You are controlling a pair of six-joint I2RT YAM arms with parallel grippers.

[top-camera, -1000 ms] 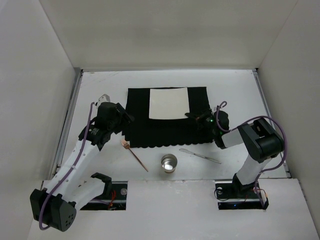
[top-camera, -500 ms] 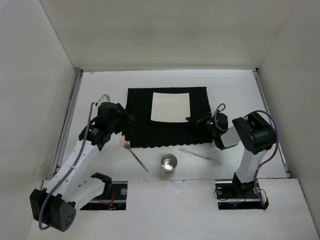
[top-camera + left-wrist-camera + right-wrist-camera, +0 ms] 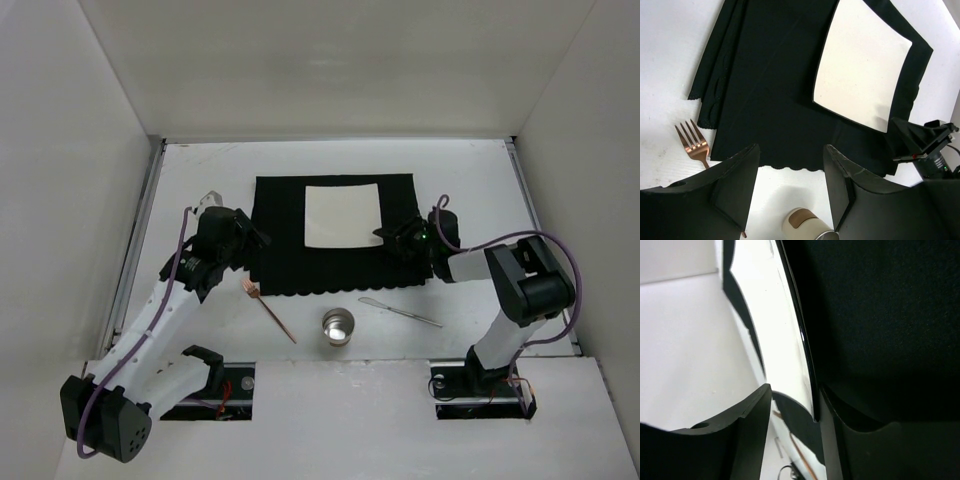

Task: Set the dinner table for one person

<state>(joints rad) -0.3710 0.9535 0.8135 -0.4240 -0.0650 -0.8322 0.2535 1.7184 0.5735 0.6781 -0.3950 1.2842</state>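
1. Dinner table: white top under everything.
2. Left gripper: at the mat's 9 o'clock edge, jaws spread, empty.
3. Fork: at the mat's 7 o'clock, on bare table.
4. Mat: black, centre.
5. Plate: flat on the mat, towards 1 o'clock.
6. Cup: at the mat's 6 o'clock.
7. Knife: at 5 o'clock.
8. Right gripper: jaws parted astride the plate's 4 o'clock corner.

Step, as judged: letting go of the plate. Next: withdraw towards 3 o'clock without nudging the rim, then fetch the knife.
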